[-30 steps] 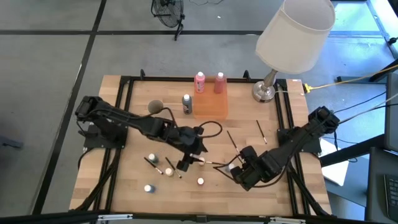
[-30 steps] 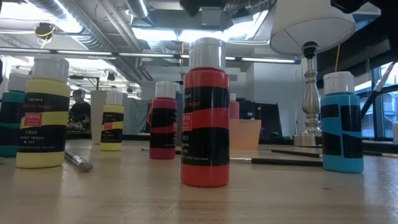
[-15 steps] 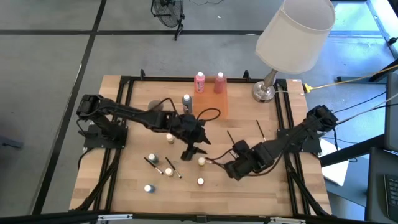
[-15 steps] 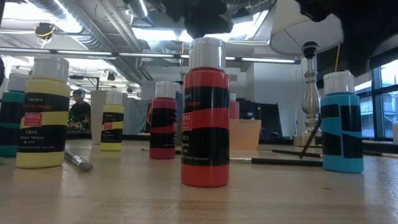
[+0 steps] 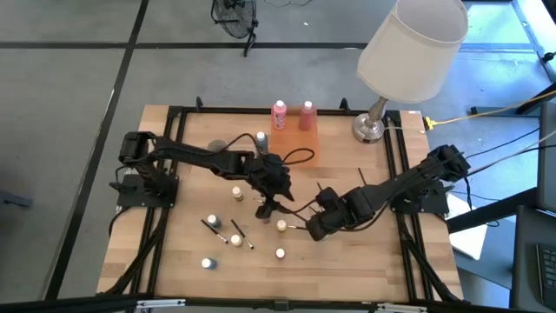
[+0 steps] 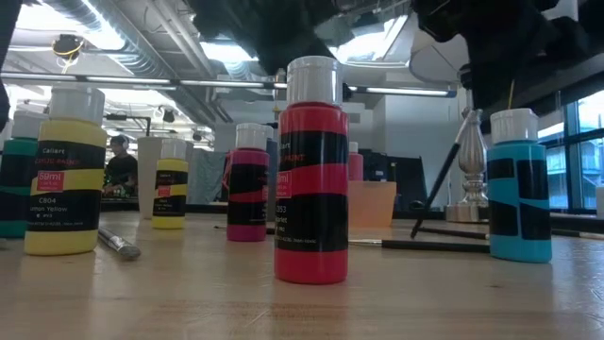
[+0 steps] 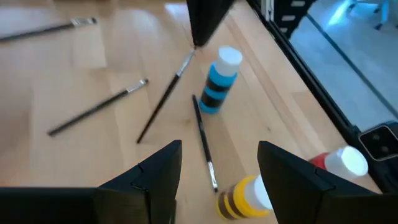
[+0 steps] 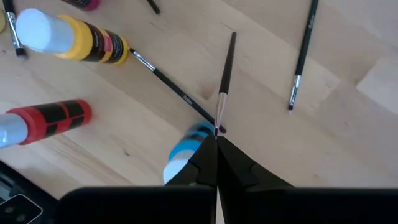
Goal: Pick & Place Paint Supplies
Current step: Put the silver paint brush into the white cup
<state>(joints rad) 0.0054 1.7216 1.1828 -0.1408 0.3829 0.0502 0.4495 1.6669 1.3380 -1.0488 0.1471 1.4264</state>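
Note:
My right gripper (image 5: 309,229) is shut on a thin dark brush (image 6: 442,178), right above a blue bottle (image 8: 186,146) with a white cap. My left gripper (image 7: 217,174) hangs open over the table's middle. Below it stands a yellow bottle (image 7: 244,196), and another brush (image 7: 203,142) lies flat on the wood. A red bottle (image 7: 339,163) stands nearby. Two pink bottles (image 5: 279,115) and a dark bottle (image 5: 261,143) stand at the far side by a tan tray (image 5: 294,148). My right gripper pinches the brush by its metal ferrule end (image 8: 217,121) between its two fingertips, coming from above and pointing down. The brush hangs tilted below the fingers, its handle end (image 7: 139,140) low over the wood. Whether that end touches the table I cannot tell.
A big lamp with a white shade (image 5: 408,52) and metal base (image 5: 369,129) stands at the far right corner. More small white-capped bottles (image 5: 207,263) and brushes (image 5: 241,235) are scattered near the front left. Two further brushes (image 5: 365,183) lie right of the middle.
My right gripper has stayed shut and gone toward the table's left and far edges. The brush has travelled with it and now hangs tilted. My left gripper has sunk lower and shifted a little toward the far edge, still open.

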